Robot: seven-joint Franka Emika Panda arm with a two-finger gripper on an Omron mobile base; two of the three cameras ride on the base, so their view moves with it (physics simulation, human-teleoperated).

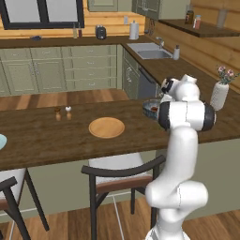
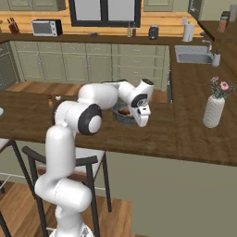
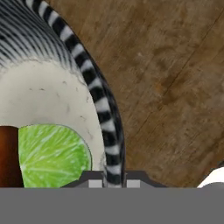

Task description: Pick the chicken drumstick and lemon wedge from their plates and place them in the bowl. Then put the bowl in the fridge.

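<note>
The bowl (image 3: 57, 87) sits on the wooden counter (image 3: 175, 65), and my gripper (image 3: 114, 181) has pinched shut on its striped rim, one fingertip (image 3: 95, 183) inside the wall and the other outside. Just inside the rim, close beside my inner fingertip, the lemon wedge (image 3: 50, 155) lies on the pale speckled floor of the bowl, touching the reddish-brown chicken drumstick (image 3: 8, 155) on its far side. From behind, the bowl (image 2: 121, 112) sits under my hand. Well off to the side of my jaws the tan wooden plate (image 1: 107, 127) rests on the same counter, and a white flower vase (image 2: 213, 110) stands on the opposite side.
</note>
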